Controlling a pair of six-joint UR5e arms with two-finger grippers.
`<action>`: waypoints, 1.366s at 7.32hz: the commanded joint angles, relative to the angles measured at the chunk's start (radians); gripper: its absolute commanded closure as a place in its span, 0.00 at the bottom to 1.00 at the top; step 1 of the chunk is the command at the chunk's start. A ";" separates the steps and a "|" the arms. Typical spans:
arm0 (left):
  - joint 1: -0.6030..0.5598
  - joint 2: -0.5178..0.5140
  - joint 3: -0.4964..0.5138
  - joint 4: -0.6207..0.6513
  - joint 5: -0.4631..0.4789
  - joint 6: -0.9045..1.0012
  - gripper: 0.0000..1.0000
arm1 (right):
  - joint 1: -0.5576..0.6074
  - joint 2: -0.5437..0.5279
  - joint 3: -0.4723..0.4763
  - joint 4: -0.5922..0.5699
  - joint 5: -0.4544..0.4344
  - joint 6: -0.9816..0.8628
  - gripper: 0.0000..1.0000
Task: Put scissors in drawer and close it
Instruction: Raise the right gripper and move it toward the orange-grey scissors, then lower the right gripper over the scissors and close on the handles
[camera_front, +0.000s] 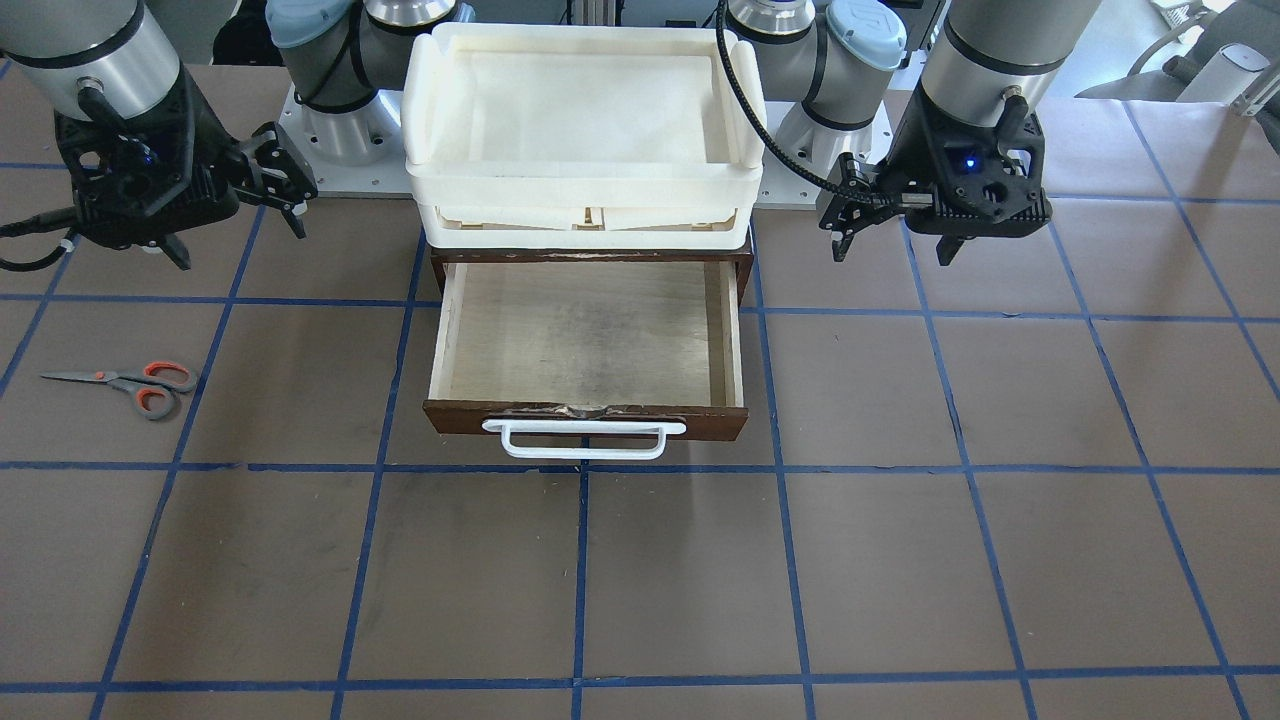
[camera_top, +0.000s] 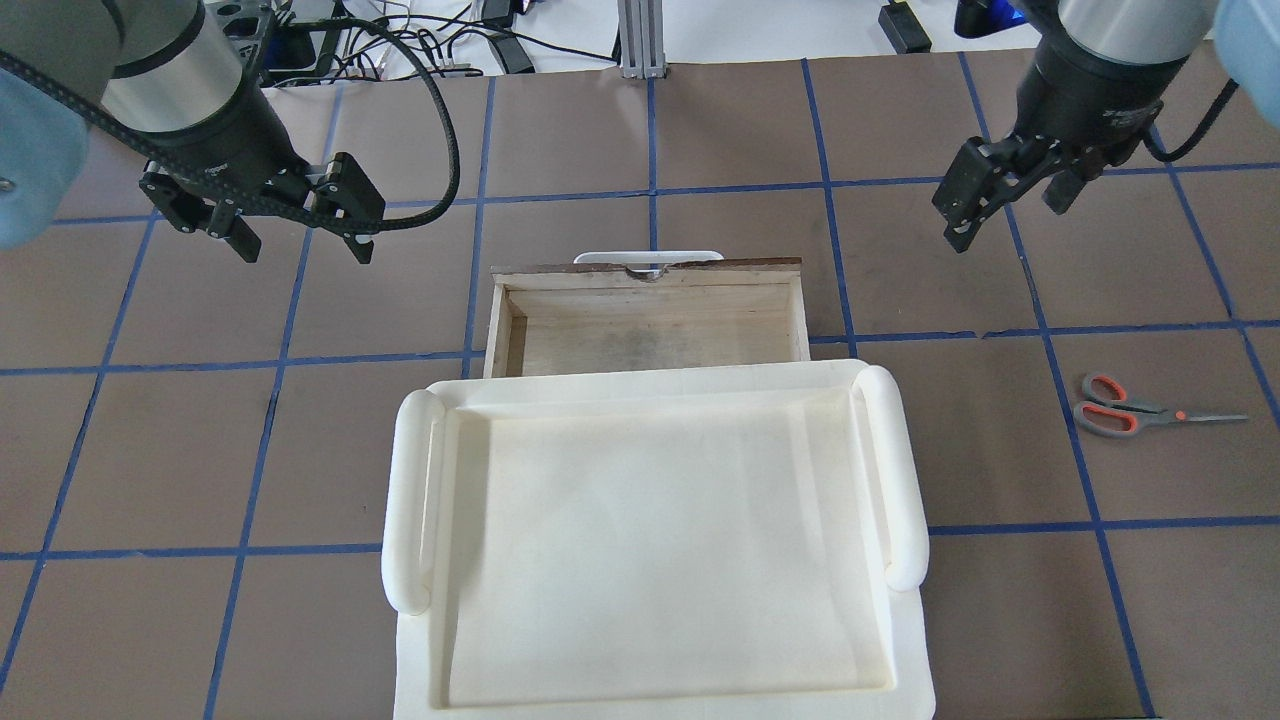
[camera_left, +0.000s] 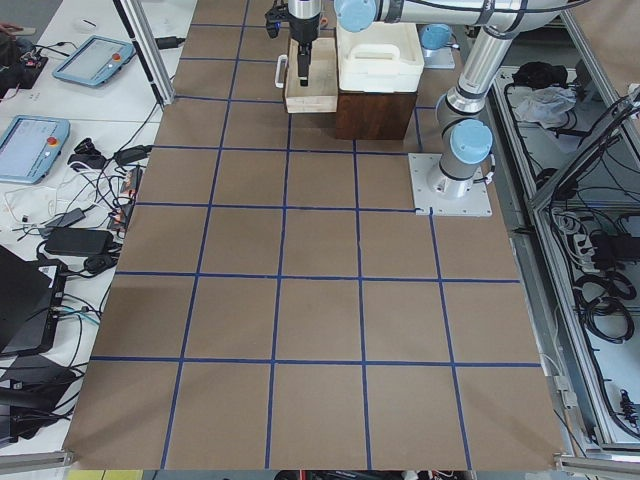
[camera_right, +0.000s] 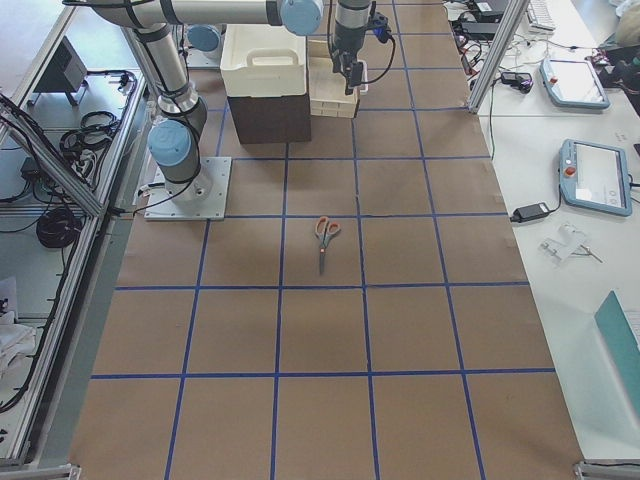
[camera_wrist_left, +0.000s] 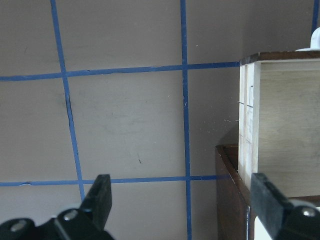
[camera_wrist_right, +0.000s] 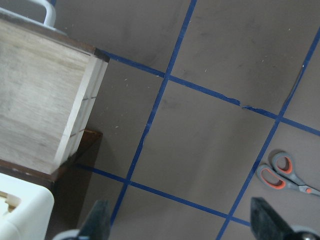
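Brown paper over the whole table, blue tape grid. Scissors (camera_front: 120, 385) lay flat on my right side, well apart from the drawer (camera_front: 590, 335), loops toward it and blades pointing away. Blades looked shut.

Drawer stood pulled out under the cream tray (camera_front: 580, 180), pale plywood floor showing, white handle (camera_front: 585, 440) facing away from me. Nothing lay in it that I could see.

Right gripper (camera_top: 1005, 215) hung above the table beside the drawer's right side, jaws spread wide, holding nothing. My right wrist view caught the scissors at its edge, off to one side of the fingers (camera_wrist_right: 100, 220). Left gripper (camera_top: 303, 248) hung on the other side of the drawer, jaws likewise apart and empty.

Judged: the pick had not begun, so the step in hand was the reach for the scissors.

Next move, as I read it: swing the right arm outward until the scissors sit between the jaws, turn the wrist so the fingers straddle the narrow part near the pivot, then come down low. They lay thin against the paper, so the tips would need to nearly touch the table before closing.
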 joint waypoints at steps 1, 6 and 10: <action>0.000 0.000 -0.002 -0.001 0.000 -0.003 0.00 | -0.104 -0.060 0.083 0.033 -0.002 -0.264 0.00; 0.000 -0.003 0.000 0.002 0.000 -0.004 0.00 | -0.491 -0.071 0.316 -0.122 -0.091 -0.930 0.00; 0.000 0.003 0.000 -0.001 0.002 0.003 0.00 | -0.584 0.084 0.461 -0.468 -0.083 -1.309 0.00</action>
